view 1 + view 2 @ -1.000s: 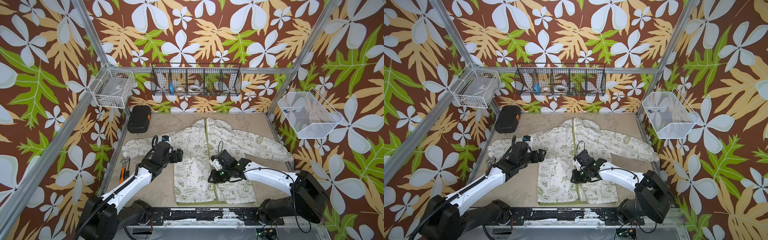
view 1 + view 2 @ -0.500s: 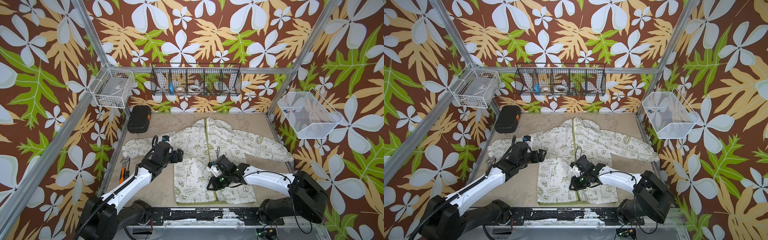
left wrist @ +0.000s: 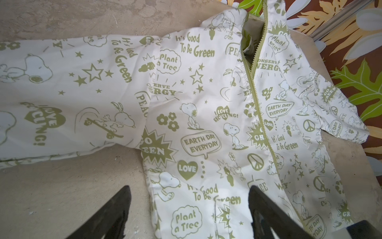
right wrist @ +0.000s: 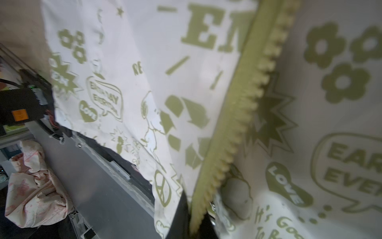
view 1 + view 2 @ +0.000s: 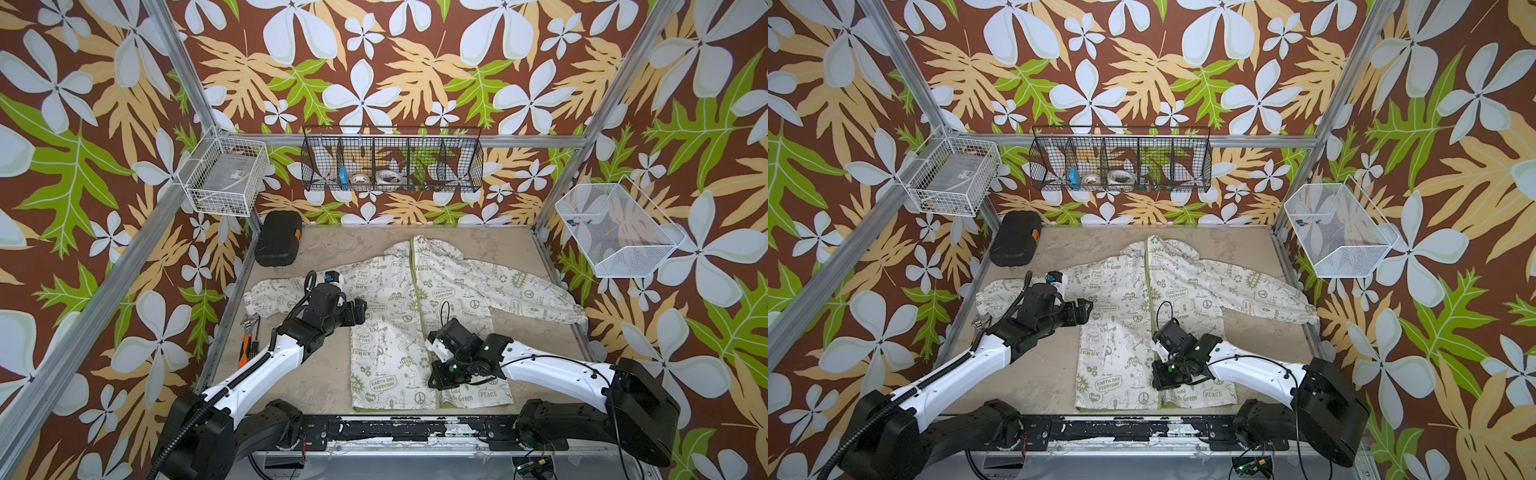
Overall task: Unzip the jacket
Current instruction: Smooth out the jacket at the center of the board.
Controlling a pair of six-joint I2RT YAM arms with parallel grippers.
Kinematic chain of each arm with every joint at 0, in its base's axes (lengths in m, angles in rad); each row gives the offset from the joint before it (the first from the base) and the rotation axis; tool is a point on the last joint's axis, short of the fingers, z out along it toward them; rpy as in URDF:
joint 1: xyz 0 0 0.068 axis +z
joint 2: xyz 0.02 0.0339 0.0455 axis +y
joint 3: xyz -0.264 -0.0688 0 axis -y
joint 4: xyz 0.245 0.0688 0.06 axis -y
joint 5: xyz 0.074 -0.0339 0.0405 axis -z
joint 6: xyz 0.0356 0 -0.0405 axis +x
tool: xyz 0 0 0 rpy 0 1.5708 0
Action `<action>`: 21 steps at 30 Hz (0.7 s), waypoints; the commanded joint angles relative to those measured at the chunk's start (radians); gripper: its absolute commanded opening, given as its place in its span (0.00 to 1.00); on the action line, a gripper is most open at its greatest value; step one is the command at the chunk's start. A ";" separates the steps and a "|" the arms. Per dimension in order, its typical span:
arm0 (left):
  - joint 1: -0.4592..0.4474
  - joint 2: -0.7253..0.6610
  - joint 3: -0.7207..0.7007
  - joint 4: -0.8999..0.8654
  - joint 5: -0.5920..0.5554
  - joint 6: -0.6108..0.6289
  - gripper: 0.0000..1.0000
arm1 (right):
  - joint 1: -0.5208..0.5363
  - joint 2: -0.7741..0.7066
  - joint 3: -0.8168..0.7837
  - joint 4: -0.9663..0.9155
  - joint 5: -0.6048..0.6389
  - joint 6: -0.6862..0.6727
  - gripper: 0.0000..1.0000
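jacket [image 5: 386,299] flat mid-table [image 5: 316,374], hood at 12, hem at 6. Thin cream fabric, olive print. Toothed olive zipper [image 3: 256,107] is parted at the collar. left pincer [image 3: 189,188] apart, over the jacket's 9 side. right pincer [image 4: 198,207] clamped on zipper near 6. Three wire containers:
- black basket [image 5: 392,164] at 12, five bays, holding two tape rolls [image 5: 359,179] and one blue item [image 5: 343,176]
- white grid basket [image 5: 224,176] at 10
- white mesh bin [image 5: 615,232] at 2

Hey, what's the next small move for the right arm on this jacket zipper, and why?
Probably draw the right gripper a little toward the hem: it pinches the zipper low on the jacket, parted teeth lead into it, and it stands short of the hem.
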 commanded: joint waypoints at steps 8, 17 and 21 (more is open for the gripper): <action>-0.001 0.145 0.221 -0.088 -0.108 0.216 0.98 | -0.283 -0.089 0.299 -0.065 0.306 -0.157 0.73; -0.001 0.667 0.776 -0.230 -0.054 0.340 0.99 | -0.636 0.501 0.796 0.140 0.135 -0.362 0.47; -0.001 0.856 0.975 -0.246 -0.002 0.368 0.98 | -0.661 0.727 0.996 0.128 0.072 -0.378 0.38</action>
